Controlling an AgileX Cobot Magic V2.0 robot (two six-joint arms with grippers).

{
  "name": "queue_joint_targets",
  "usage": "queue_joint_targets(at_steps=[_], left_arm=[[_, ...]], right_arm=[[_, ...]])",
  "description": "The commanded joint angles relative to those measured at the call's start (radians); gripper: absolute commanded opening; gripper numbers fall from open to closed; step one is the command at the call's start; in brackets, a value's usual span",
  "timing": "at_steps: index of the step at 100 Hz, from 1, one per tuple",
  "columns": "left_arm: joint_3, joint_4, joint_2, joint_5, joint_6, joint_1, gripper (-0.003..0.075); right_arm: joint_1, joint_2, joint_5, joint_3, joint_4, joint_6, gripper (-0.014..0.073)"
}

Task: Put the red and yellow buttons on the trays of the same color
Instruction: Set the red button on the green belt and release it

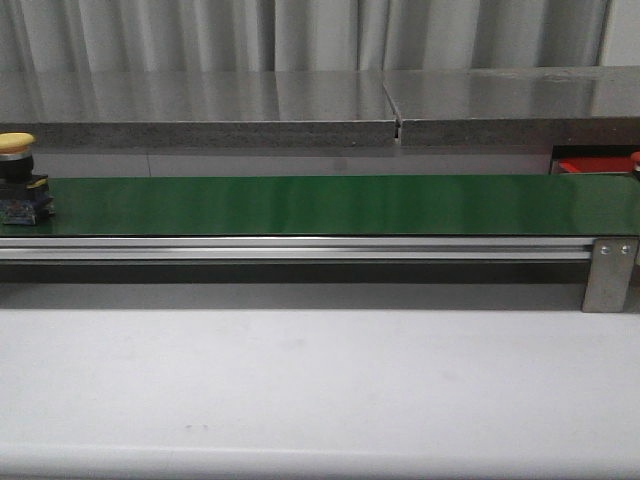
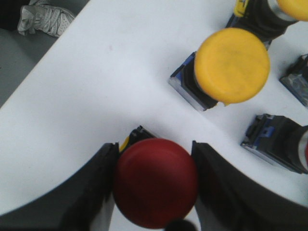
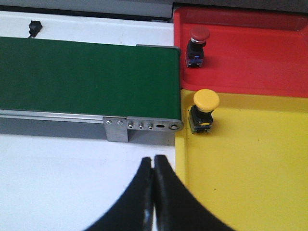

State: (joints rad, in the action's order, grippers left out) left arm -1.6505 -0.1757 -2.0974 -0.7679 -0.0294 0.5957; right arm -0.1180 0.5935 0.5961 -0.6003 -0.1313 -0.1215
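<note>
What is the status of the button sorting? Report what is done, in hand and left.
Done: one red button sits on the red tray and one yellow button on the yellow tray. In hand: the left end effector brackets a red button on the white table. Left: a yellow button on the green belt and more beside the left end effector, including a yellow one. The right end effector is shut, empty.
</note>
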Motion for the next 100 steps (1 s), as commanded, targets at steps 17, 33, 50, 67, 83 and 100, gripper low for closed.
queue_joint_targets(at_steps=[17,33,50,67,83,100], left_arm=[[0.119,-0.02,0.245,0.107,-0.006,-0.006,0.0227],[0.203,-0.026,0.365,0.14,-0.006,-0.006,0.0227],[0.204,-0.063,0.433,0.104,-0.02,-0.018,0.0227],[0.204,-0.063,0.447,0.087,-0.046,-0.082,0.0227],[0.204,-0.063,0.445,0.073,-0.046,-0.155,0.0227],[0.204,-0.064,0.439,0.061,-0.046,-0.221,0.0227]], right_arm=[[-0.001,0.0,-0.067,-0.025,0.004,-0.002,-0.0117],[-0.001,0.0,-0.067,-0.025,0.004,-0.002,-0.0117],[-0.001,0.0,-0.067,-0.025,0.004,-0.002,-0.0117],[-0.001,0.0,-0.067,-0.025,0.004,-0.002,-0.0117],[-0.001,0.0,-0.067,-0.025,0.004,-0.002,-0.0117],[-0.001,0.0,-0.067,-0.025,0.004,-0.002,-0.0117]])
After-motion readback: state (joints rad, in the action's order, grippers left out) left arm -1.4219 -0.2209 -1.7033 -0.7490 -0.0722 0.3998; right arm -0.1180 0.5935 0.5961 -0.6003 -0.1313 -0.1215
